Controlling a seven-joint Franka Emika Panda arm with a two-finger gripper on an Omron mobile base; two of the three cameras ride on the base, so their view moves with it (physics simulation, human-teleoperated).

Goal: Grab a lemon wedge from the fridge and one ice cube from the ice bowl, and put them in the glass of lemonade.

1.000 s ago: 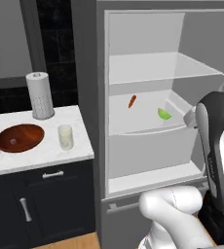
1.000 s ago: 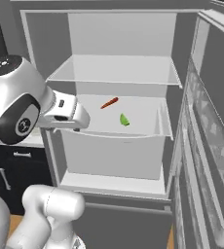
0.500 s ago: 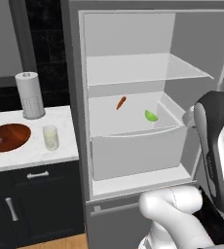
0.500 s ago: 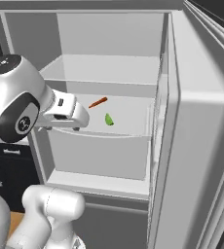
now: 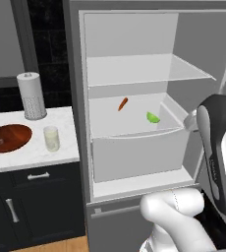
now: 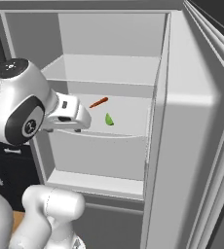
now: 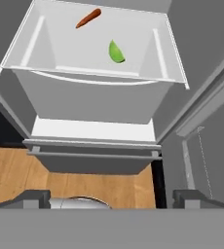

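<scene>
One lemon wedge (image 7: pixel 116 52) on the fridge (image 5: pixel 134 74) shelf above the drawer, well beyond the wide-spread, empty end effector (image 7: pixel 111 199).

Ahead of my gripper the fridge (image 5: pixel 76 88) looks matte grey outside, with smooth white plastic-looking shelves and a translucent drawer (image 7: pixel 94 99) below the glossy lemon wedge (image 7: pixel 116 52). Off to my left the desk (image 5: pixel 34 156) has a pale, marble-like polished top, and on it the ice bowl (image 5: pixel 8 138) shows glossy reddish-brown wood beside the clear glass of lemonade (image 5: pixel 51 138). Below my gripper the floor (image 7: pixel 16 175) is warm, smooth wood planking.
</scene>
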